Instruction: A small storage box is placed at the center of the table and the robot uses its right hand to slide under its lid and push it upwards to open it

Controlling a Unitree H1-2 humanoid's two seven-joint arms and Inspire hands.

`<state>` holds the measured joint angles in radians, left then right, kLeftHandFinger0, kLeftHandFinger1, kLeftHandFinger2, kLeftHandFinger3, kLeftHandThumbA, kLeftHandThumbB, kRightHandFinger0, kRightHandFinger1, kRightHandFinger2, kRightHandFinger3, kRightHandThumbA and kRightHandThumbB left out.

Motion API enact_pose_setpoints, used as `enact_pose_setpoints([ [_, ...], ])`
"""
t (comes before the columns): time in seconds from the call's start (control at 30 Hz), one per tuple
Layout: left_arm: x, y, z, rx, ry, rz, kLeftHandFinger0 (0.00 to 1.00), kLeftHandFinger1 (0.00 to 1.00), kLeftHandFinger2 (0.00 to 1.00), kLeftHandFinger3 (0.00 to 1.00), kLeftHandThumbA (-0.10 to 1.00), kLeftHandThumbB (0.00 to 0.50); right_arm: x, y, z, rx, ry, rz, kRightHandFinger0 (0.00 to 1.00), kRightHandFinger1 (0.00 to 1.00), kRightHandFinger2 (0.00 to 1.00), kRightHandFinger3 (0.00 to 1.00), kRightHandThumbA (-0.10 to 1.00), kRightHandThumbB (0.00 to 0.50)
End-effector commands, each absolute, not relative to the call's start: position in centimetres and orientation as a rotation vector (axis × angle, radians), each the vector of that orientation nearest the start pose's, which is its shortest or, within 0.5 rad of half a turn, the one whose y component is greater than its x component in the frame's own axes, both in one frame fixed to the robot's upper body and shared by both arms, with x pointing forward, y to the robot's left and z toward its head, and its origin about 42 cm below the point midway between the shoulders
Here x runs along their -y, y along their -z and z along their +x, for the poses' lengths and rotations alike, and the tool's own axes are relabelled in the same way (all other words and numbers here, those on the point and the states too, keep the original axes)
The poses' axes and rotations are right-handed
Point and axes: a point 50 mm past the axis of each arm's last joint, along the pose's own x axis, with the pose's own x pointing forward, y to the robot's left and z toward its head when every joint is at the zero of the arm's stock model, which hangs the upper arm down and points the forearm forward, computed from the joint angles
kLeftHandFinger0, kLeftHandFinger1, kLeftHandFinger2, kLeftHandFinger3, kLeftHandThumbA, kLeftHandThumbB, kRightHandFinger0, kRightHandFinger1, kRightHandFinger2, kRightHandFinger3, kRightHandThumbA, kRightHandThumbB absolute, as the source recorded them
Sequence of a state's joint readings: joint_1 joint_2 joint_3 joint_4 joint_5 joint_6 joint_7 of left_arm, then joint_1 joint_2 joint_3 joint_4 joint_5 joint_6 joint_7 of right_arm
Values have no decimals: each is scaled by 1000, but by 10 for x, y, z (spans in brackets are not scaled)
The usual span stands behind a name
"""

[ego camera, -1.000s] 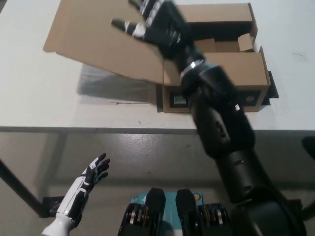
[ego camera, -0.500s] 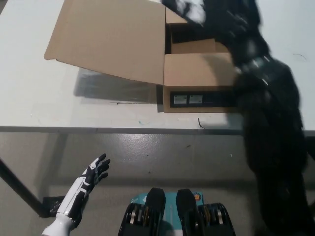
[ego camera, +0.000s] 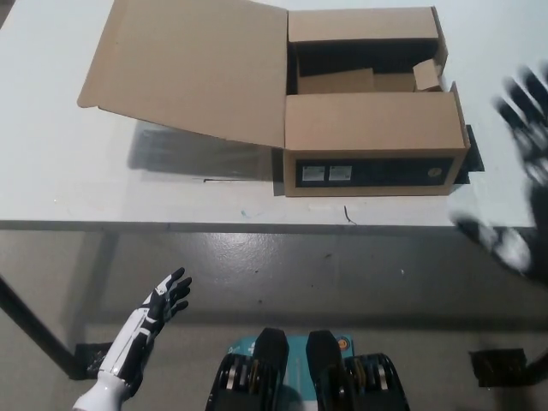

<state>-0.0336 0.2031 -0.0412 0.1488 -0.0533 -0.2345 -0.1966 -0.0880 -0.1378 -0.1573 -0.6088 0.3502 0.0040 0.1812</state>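
Observation:
The cardboard storage box (ego camera: 372,137) stands on the white table (ego camera: 77,184) with its lid (ego camera: 193,68) swung wide open to the left, hanging out over the tabletop. The dark inside of the box shows between two folded side flaps. My black right hand (ego camera: 524,163) is a motion-blurred shape at the picture's right edge, well off the box, fingers spread and holding nothing. My white left hand (ego camera: 158,304) rests low at the lower left, below the table's front edge, fingers apart.
The table's front edge runs across the middle of the picture, with grey floor below it. A dark table leg (ego camera: 30,330) slants at the lower left. A black mat edge (ego camera: 473,150) shows beside the box's right end.
My right arm has swung away from over the box, rightwards, to the right edge. The lid stays open. The left hand has not moved.

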Motion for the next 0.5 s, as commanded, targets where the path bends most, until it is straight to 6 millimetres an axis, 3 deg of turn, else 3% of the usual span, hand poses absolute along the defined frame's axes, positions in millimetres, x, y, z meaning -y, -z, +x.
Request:
enact_pose_setpoints([
  [0.0, -263, -94, 296, 157, 256, 157, 1000, 1000, 1000, 1000, 1000, 321, 274, -282, 220, 836, -178, 35, 1000, 1000, 1000, 1000, 1000, 350],
  [0.13, -262, -94, 295, 162, 258, 163, 1000, 1000, 1000, 1000, 1000, 291, 279, -245, 234, 715, -129, 8, 1000, 1000, 1000, 1000, 1000, 325],
  [0.33, -262, -93, 293, 165, 256, 147, 1000, 1000, 1000, 1000, 1000, 291, 282, -188, 252, 538, -89, -9, 1000, 1000, 1000, 1000, 1000, 300],
  [0.47, -261, -91, 289, 161, 253, 154, 1000, 1000, 1000, 1000, 1000, 314, 284, -148, 267, 425, -85, -4, 1000, 1000, 1000, 1000, 1000, 233],
])
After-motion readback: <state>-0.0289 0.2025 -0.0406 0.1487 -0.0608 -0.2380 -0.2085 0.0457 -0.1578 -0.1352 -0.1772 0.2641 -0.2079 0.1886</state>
